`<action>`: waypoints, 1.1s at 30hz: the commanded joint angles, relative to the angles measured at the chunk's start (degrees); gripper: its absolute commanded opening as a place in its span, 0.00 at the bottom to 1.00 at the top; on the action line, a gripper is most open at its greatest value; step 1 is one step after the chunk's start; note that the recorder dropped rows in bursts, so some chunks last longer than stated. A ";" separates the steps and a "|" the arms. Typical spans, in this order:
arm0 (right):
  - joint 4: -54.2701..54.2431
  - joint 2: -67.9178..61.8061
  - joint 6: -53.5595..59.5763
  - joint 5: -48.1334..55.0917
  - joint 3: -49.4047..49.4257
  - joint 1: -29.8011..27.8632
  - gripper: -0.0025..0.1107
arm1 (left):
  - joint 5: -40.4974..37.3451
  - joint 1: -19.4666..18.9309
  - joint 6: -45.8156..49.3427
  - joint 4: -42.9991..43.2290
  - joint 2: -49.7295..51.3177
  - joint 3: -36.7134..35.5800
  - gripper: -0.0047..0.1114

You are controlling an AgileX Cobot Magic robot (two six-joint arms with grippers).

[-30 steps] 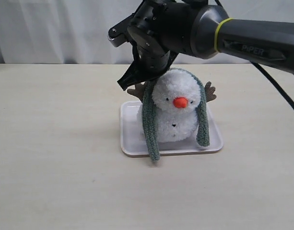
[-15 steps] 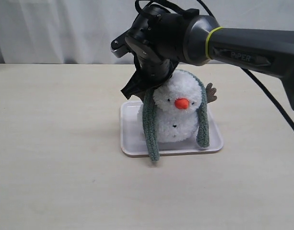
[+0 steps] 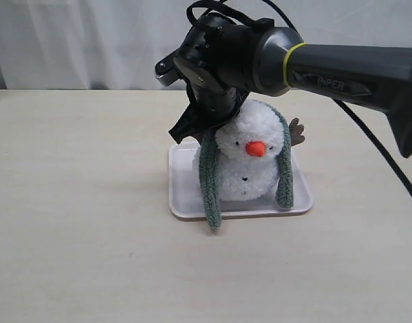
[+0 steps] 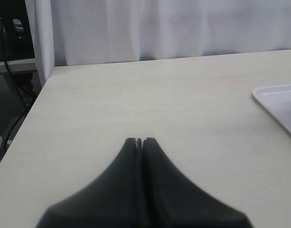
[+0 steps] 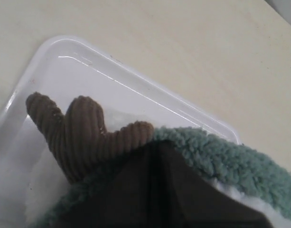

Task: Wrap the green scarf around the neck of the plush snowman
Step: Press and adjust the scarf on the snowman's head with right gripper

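The green scarf (image 3: 209, 178), draped over the plush snowman (image 3: 236, 171), is judged light and limp: pinch a hanging end. Right pincer (image 3: 189, 130) closed against fleece; left pincer (image 4: 139, 141) closed, empty.

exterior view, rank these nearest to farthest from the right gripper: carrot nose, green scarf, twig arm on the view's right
From the right gripper:
1. green scarf, right at the jaws, on the view's left side of the plush snowman.
2. carrot nose, middle of the face.
3. twig arm, beyond the head, on the view's right.
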State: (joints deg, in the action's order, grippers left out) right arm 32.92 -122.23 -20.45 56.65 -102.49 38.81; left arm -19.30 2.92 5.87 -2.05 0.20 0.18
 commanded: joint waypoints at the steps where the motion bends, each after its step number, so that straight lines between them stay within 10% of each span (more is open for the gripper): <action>1: 0.64 0.39 0.31 0.20 -0.15 -0.33 0.06 | 0.80 0.41 0.08 -0.14 -0.20 -0.18 0.04; 33: 5.52 -0.26 -3.23 -2.10 -0.15 -0.97 0.06 | 0.80 0.41 0.08 -0.14 -0.20 -0.18 0.04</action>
State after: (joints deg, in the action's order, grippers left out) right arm 38.90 -122.29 -23.30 55.31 -102.49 38.08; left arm -19.30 2.92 5.87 -2.05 0.20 0.18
